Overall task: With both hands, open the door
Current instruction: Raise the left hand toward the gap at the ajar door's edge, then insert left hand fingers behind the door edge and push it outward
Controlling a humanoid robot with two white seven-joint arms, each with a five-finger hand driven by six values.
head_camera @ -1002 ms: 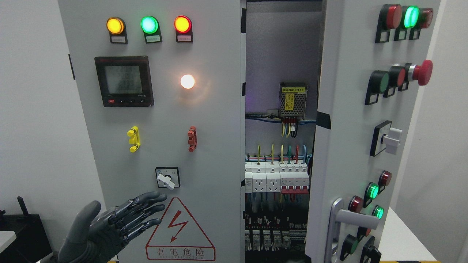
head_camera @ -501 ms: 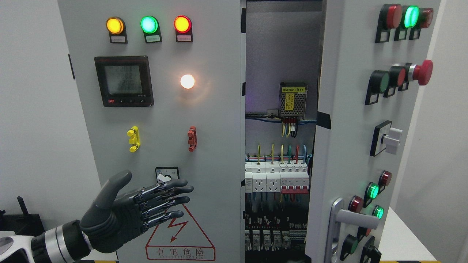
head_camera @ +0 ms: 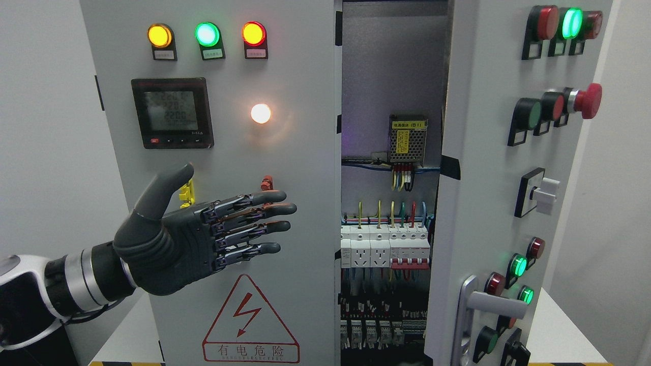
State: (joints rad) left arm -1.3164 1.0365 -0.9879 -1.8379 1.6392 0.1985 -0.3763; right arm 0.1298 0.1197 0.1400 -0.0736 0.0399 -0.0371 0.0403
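Head view: control cabinet, two doors
Left hand (head_camera: 203,239): fingers (head_camera: 254,213) stretched flat and spread, thumb up, holding nothing; in front of left door (head_camera: 300,168), contact unclear
Left door: shut, hand covers the yellow clip (head_camera: 187,191) partly
Right door (head_camera: 488,168): swung ajar, handle (head_camera: 488,305) at lower edge
Gap between doors: breakers (head_camera: 384,246) and wiring visible
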